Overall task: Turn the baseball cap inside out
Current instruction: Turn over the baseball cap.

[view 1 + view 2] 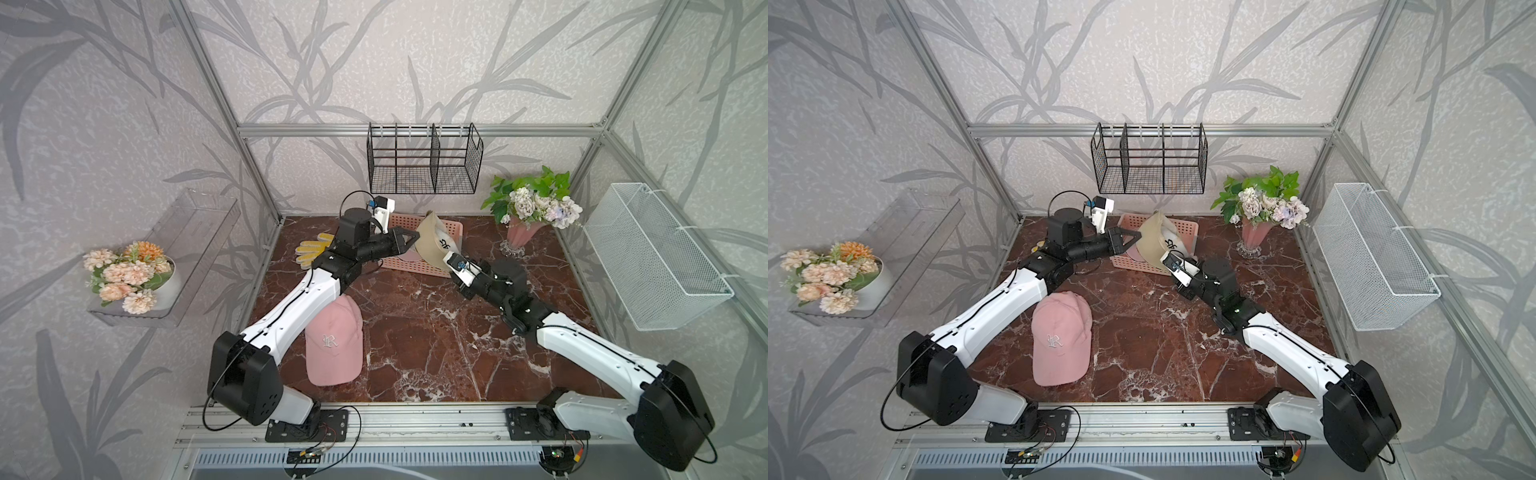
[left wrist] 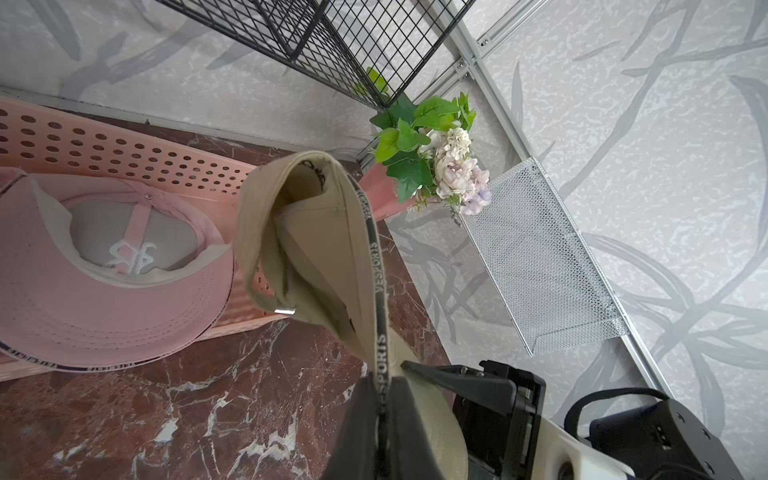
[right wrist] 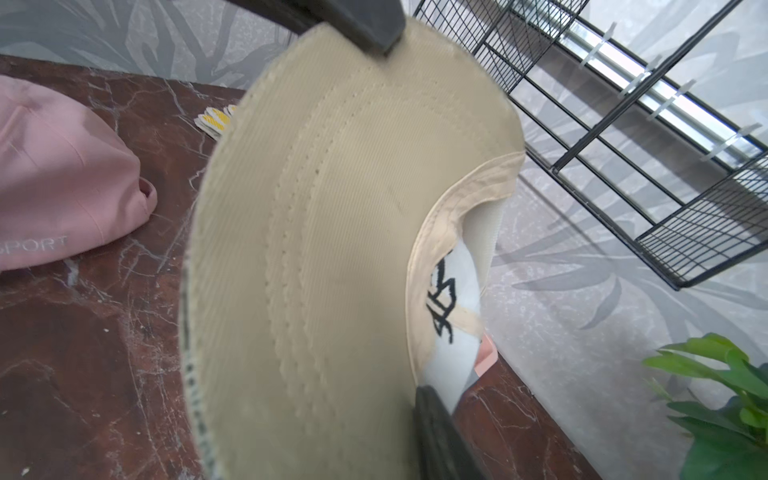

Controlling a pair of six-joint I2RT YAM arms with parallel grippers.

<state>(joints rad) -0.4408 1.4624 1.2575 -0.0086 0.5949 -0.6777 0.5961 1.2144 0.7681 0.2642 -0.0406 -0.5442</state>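
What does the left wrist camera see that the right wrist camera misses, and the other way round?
Left wrist only: a pink cap in the pink basket, plus the white mesh basket. Right wrist only: a second pink cap on the table and a yellow glove. Both: the raised beige cap and the black wire rack.
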